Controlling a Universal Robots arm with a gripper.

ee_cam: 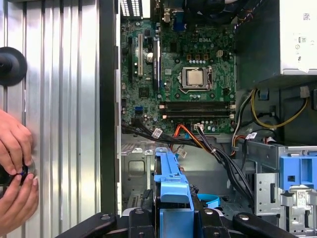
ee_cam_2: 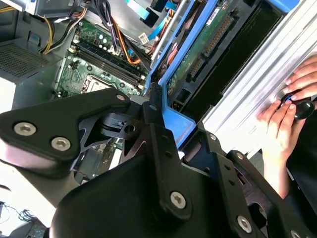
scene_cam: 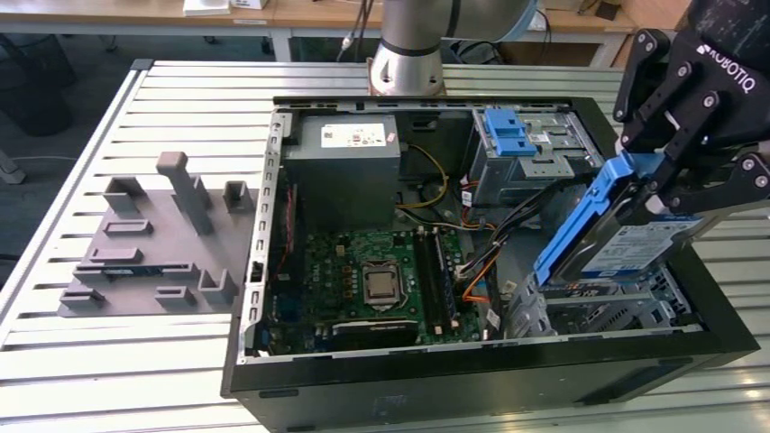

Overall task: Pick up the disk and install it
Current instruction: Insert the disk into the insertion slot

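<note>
Blue rails run along the edges of the disk (scene_cam: 644, 251), which we see up in the air w/ its white-and-blue label facing the exterior view. The black pincer (scene_cam: 676, 194) is clamped on it, one finger on each side. The disk is tilted, its lower end over the bare-metal drive cage (scene_cam: 601, 317) in the corner of the open PC case (scene_cam: 481, 383) on the exterior view's right. We can't tell whether that end touches the cage.

In the first wrist view the disk (ee_cam: 171, 196) sits edge-on between the pincer's (ee_cam: 173, 219) fingers, above the cage. In the second wrist view we see its circuit-board underside (ee_cam_2: 205, 47).

Inside the case are a green motherboard (scene_cam: 373, 280) w/ a CPU socket, a grey PSU box (scene_cam: 349, 162) w/ a white sticker, a blue latch bracket (scene_cam: 511, 135) on the far cage, & orange, yellow & black cables (scene_cam: 481, 230) between board & cages.

The case rests on a slatted metal tabletop (scene_cam: 169, 99). A grey fixture block (scene_cam: 157, 244) lies beside it on the exterior view's left. A person's hands (ee_cam: 15, 168) rest at the tabletop's edge, holding sth small & black.
</note>
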